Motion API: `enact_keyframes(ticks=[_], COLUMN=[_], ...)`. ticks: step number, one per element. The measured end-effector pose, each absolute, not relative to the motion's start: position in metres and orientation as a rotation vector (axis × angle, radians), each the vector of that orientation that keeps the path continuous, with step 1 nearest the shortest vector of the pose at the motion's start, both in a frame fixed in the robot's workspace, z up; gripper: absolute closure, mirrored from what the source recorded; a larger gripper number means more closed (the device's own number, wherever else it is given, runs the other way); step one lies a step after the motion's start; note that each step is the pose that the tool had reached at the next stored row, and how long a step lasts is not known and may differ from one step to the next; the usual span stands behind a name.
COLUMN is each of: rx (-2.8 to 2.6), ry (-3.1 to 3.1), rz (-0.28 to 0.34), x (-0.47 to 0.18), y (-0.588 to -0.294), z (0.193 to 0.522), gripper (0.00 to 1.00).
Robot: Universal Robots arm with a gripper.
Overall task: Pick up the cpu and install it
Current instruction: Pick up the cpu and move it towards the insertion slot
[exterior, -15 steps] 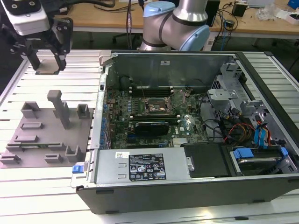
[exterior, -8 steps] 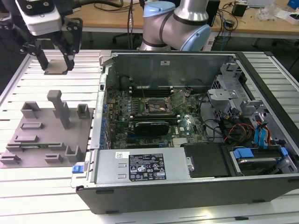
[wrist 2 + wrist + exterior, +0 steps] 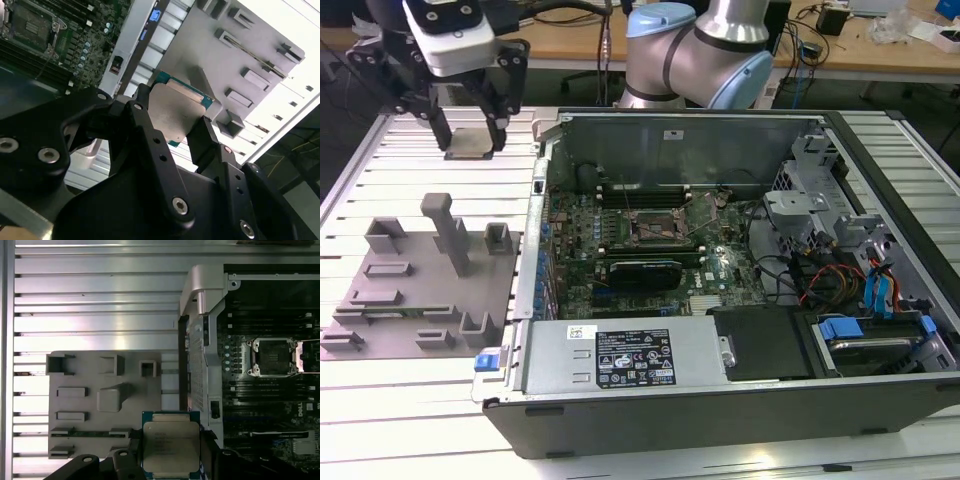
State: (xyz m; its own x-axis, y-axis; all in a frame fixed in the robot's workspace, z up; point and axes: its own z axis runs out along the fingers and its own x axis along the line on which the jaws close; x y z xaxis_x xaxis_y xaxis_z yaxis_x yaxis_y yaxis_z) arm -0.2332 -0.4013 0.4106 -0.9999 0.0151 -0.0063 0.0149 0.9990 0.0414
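Observation:
The cpu (image 3: 470, 144), a small flat square chip with a pale silver top, hangs in the air over the slatted table at the exterior view's upper left, beyond the grey fixture plate (image 3: 410, 305). My gripper (image 3: 470, 134) is shut on it, one black finger on each side. Both wrist views show the cpu (image 3: 176, 111) (image 3: 171, 446) clamped between the fingers (image 3: 204, 134) (image 3: 131, 452), with the fixture plate (image 3: 85, 432) below it. The open socket (image 3: 655, 224) (image 3: 273, 357) on the motherboard lies inside the computer case, apart from the gripper.
The open computer case (image 3: 720, 420) fills the exterior view's right, with its raised metal wall (image 3: 532, 250) between fixture plate and motherboard. A tall grey post (image 3: 448, 232) and smaller blocks rise from the plate. A silver labelled box (image 3: 625, 358) sits at the case front.

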Motion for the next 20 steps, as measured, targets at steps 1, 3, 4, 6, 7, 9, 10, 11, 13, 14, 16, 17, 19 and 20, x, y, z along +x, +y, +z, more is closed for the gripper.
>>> enact_keyframes(ticks=[1,3,4,6,7,9,10,11,13,14,16,17,19,20], rx=[0.023,0.023,0.023,0.024,0.024,0.023,0.023,0.023,0.024,0.024,0.023,0.023,0.024,0.024], ry=[3.134,3.134,3.134,3.134,3.134,3.134,3.134,3.134,3.134,3.134,3.134,3.134,3.134,3.134], rz=[0.065,0.065,0.065,0.065,0.065,0.065,0.065,0.065,0.065,0.065,0.065,0.065,0.065,0.065], x=[-0.230,-0.226,-0.223,-0.219,-0.216,-0.211,-0.208,-0.206,-0.198,-0.194,-0.188,-0.186,-0.179,-0.177], y=[-0.401,-0.401,-0.401,-0.401,-0.401,-0.401,-0.401,-0.401,-0.401,-0.401,-0.401,-0.401,-0.401,-0.401], z=[0.411,0.411,0.411,0.411,0.411,0.411,0.411,0.411,0.411,0.411,0.411,0.411,0.411,0.411], gripper=[0.45,0.45,0.45,0.45,0.45,0.45,0.45,0.45,0.45,0.45,0.45,0.45,0.45,0.45])
